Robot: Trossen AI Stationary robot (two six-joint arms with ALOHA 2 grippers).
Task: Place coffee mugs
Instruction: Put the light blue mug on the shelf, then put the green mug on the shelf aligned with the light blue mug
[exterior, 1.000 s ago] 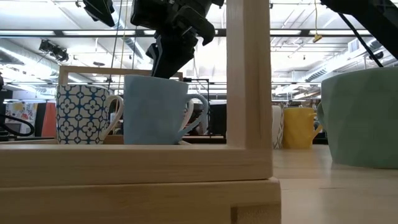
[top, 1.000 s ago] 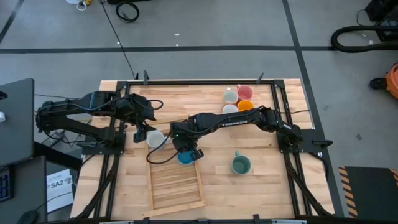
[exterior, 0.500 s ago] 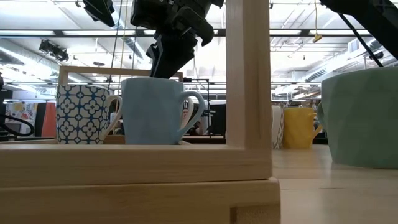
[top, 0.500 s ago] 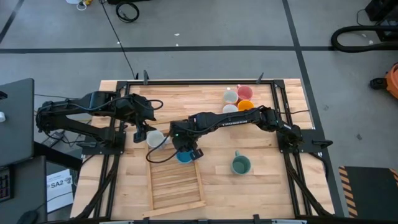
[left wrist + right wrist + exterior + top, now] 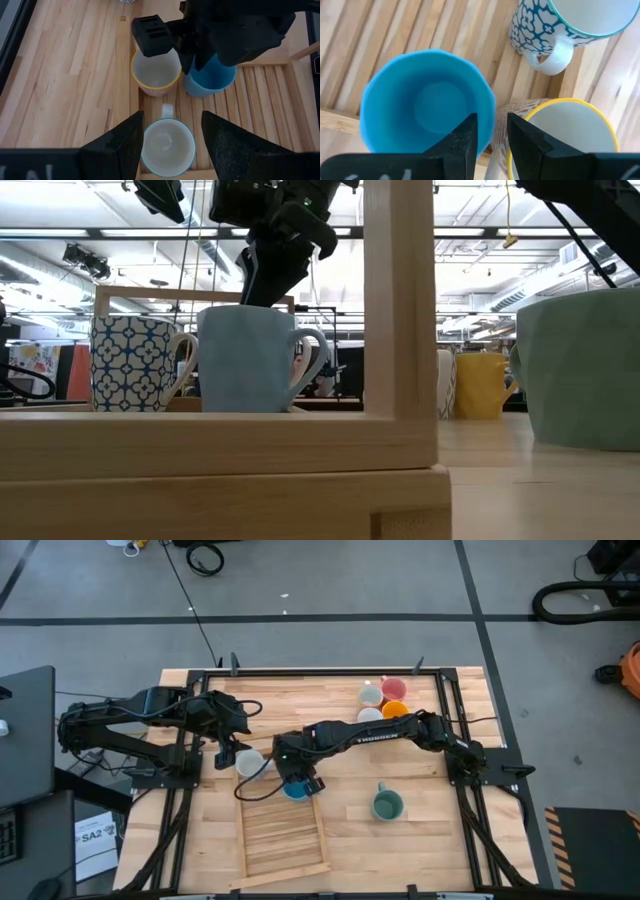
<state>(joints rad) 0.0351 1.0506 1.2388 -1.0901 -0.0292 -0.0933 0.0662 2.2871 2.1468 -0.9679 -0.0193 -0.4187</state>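
Right now the right gripper (image 5: 297,780) sits over the blue mug (image 5: 427,107) at the far end of the slatted tray (image 5: 285,840), its fingers (image 5: 465,145) parted around the mug's rim, one inside and one outside, no longer clamped on it. The blue mug stands upright on the tray's slats, its base down in the low view (image 5: 250,360). Just beside it on the tray stands a yellow-rimmed mug (image 5: 156,72), touching or nearly touching the blue one. Next to that, also on the tray, stands a white mug with a teal pattern (image 5: 167,145), its handle turned toward the yellow-rimmed one.

The left gripper (image 5: 228,753) hovers above the patterned mug with its fingers (image 5: 122,142) spread apart and holding nothing.

Well apart from the tray, a teal mug (image 5: 387,804) stands alone on the table (image 5: 420,840). Near the table's far edge, farther from the tray, a pink mug (image 5: 394,689), an orange mug (image 5: 395,709) and two white mugs (image 5: 371,696) cluster together.
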